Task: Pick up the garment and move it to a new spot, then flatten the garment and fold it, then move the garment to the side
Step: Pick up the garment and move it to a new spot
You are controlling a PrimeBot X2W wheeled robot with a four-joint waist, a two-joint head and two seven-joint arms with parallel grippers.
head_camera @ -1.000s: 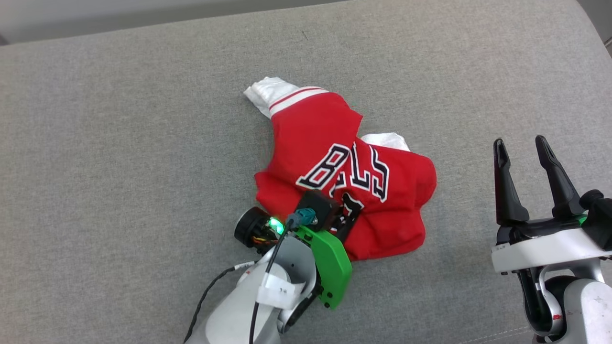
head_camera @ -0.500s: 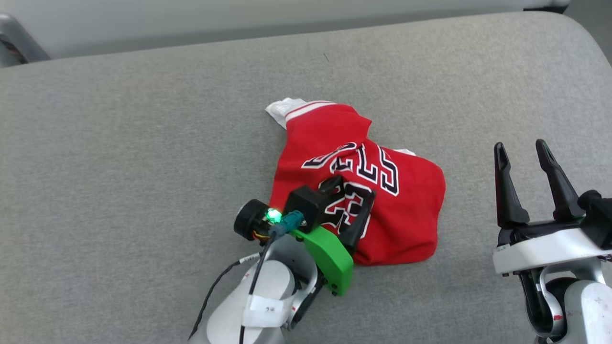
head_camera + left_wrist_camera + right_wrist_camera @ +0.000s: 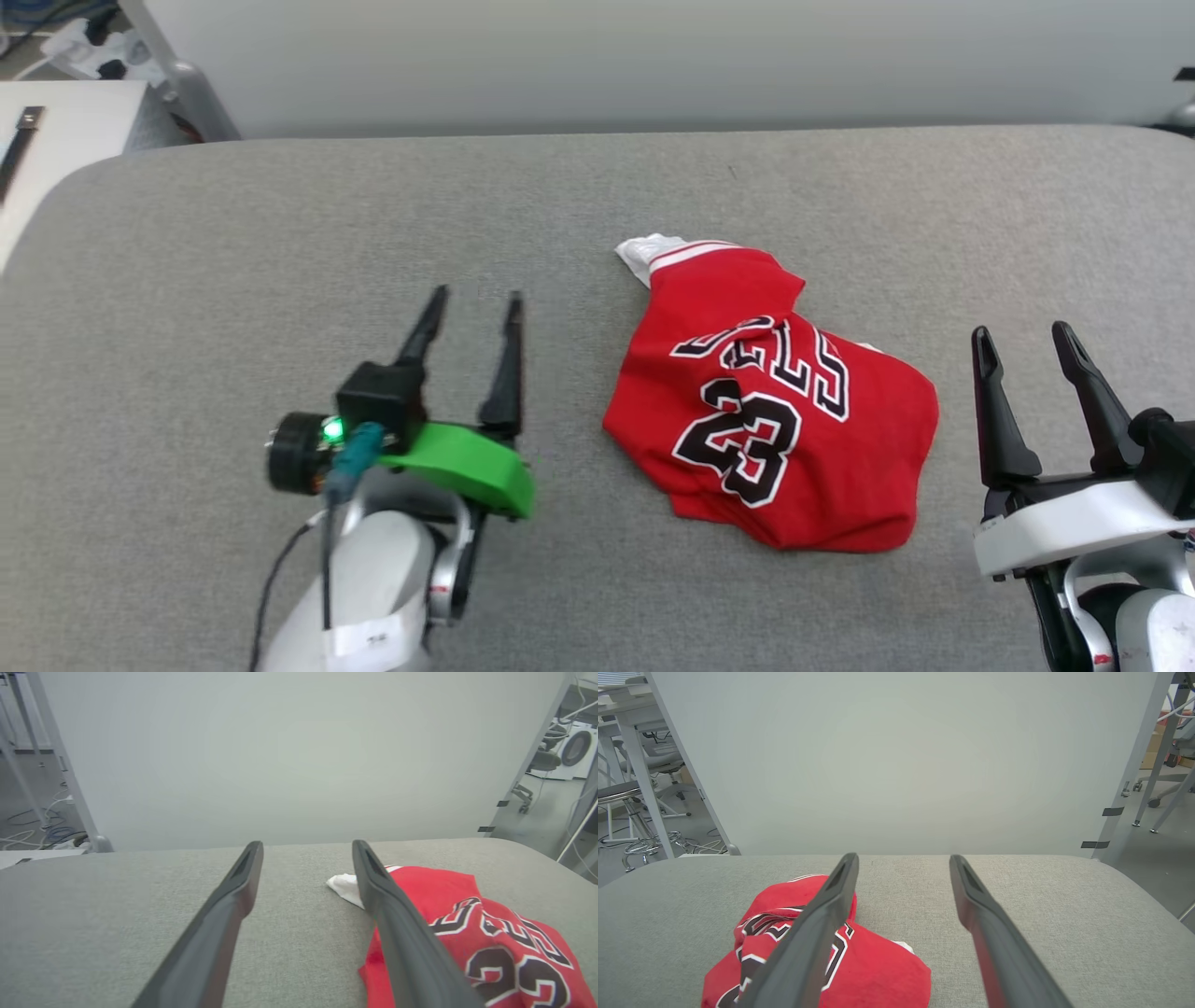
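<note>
Between the left gripper [image 3: 476, 297] and right gripper [image 3: 1019, 331] — both spread, empty — the crumpled red jersey [image 3: 775, 420] is best flattened by pinching opposite edges and drawing apart evenly.

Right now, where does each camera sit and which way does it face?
Head view: from the head, down onto the grey surface; left gripper and right gripper flank the garment.
Left wrist view: along the open left fingers toward a wall; garment at right.
Right wrist view: likewise, right fingers; garment at left.
Shared: the garment.
</note>
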